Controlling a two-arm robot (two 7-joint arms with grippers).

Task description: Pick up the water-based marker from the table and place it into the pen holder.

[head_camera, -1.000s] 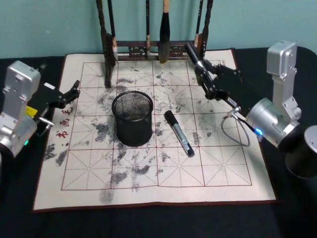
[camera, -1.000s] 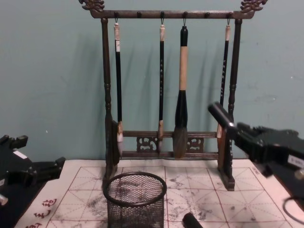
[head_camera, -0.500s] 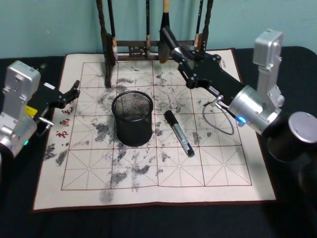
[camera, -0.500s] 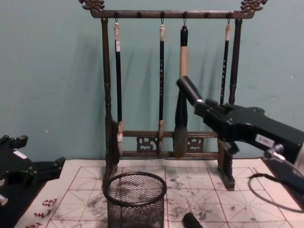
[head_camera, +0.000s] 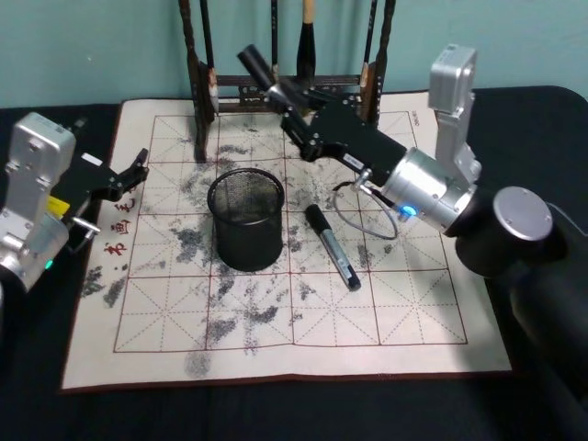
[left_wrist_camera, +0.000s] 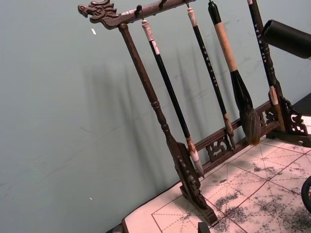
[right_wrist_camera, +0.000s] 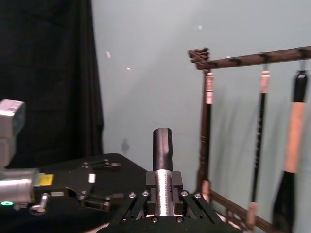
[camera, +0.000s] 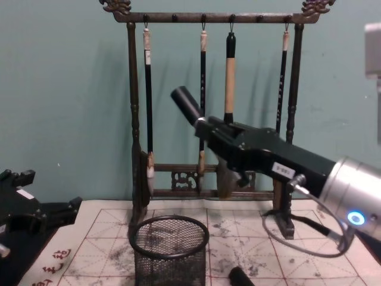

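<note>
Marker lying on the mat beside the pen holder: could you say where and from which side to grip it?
Grip the marker mid-barrel, descending from above and closing across its length: it lies flat, diagonal, apart from the pen holder.

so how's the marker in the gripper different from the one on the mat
The held marker is clamped in the right gripper, raised and tilted in the air; the mat marker lies flat on the mat, right of the pen holder, untouched. Both have black caps. The left gripper sits parked at left.
</note>
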